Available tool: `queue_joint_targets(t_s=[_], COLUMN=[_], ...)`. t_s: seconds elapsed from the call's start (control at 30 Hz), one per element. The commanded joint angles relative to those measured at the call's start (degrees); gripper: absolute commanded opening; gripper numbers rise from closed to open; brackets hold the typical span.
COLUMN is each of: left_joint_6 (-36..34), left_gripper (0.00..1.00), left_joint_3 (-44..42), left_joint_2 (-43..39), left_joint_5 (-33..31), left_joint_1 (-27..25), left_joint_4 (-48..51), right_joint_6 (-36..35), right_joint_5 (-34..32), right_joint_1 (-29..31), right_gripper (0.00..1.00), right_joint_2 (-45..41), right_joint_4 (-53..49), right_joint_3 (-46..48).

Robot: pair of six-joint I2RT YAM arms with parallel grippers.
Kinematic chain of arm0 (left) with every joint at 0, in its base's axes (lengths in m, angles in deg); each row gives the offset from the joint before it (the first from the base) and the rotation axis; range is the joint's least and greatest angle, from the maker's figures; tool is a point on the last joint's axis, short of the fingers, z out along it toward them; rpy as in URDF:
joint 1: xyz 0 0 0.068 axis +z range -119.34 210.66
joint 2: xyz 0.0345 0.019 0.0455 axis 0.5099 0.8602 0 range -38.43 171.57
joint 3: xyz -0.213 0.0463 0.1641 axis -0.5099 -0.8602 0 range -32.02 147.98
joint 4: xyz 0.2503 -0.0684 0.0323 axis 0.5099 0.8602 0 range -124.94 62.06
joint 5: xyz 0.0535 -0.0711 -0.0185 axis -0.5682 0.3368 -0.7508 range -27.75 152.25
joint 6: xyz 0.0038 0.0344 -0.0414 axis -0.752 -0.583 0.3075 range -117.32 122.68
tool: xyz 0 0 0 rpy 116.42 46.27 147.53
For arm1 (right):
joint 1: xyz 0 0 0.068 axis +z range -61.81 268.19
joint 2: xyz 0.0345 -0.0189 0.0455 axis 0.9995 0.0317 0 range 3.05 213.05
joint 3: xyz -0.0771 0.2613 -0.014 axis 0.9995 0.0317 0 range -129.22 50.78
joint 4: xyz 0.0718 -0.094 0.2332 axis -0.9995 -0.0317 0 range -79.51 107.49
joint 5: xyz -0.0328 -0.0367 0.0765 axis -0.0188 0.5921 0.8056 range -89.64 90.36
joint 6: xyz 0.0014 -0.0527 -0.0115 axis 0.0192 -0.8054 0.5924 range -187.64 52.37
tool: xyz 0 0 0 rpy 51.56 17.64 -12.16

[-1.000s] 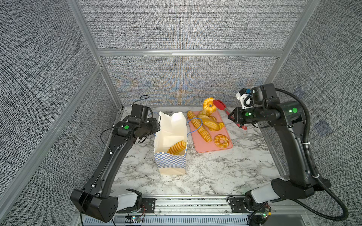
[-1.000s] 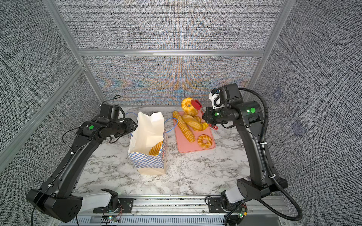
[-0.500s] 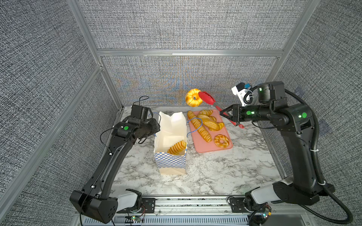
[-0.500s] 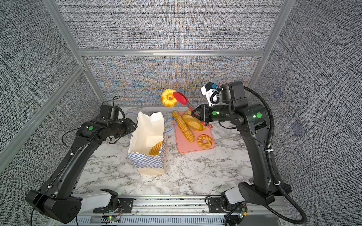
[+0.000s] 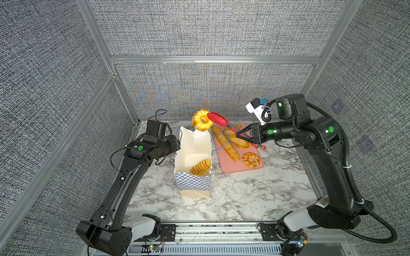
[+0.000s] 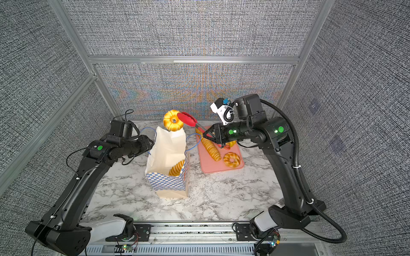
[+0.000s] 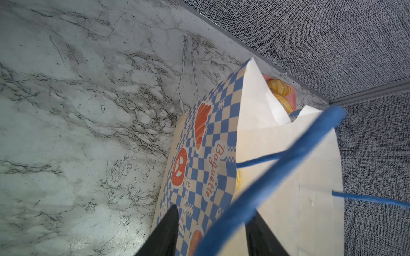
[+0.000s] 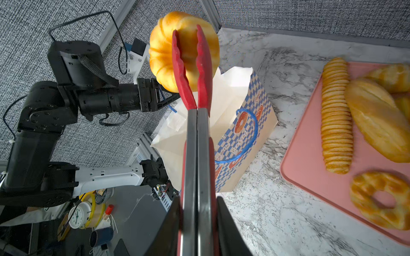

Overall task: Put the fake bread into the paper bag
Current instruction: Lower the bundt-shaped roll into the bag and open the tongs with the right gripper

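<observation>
Right wrist view: red tongs [image 8: 192,88] are clamped by the closed right pincer [image 8: 197,200], a ring bun [image 8: 164,51] pinched over the paper bag [image 8: 230,93]; the hold of the left pincer [image 7: 215,209] cannot be told.

The paper bag [image 7: 213,133] is seen upright on the marble table [image 7: 77,110], its checkered band printed "Baguette". Its blurred blue cord handle [image 7: 277,174] is seen running between the parted black fingers [image 7: 166,232] of the left pincer [image 7: 213,237]. Ridged fake bread [image 7: 279,88] on a pink tray [image 7: 293,94] is glimpsed beyond the rim.
</observation>
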Motion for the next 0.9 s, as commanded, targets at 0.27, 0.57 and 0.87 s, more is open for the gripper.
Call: queue_joint_targets(t_s=[0.27,0.57,0.87], left_joint_6=[1.64,1.98,1.98], left_gripper=[0.37,0.23,0.12], left_joint_3=[-1.38,-1.71,-2.26], left_joint_2=[-1.07,-1.29,-1.41], left_joint_5=[-0.82,-0.56,-0.30], left_joint_1=[0.13,0.13,0.13], left_joint_4=[-0.64,-1.33,-1.78], right_joint_6=[-4.81,-7.08,-7.55], right_joint_5=[-4.96,-9.26,-12.07], right_joint_1=[5.84,10.04,12.22], right_gripper=[0.20,0.20,0.24], right_joint_2=[1.37,3.51,4.38], right_joint_4=[-4.99,-8.58,-9.01], right_joint_3=[1.34,1.42,2.60])
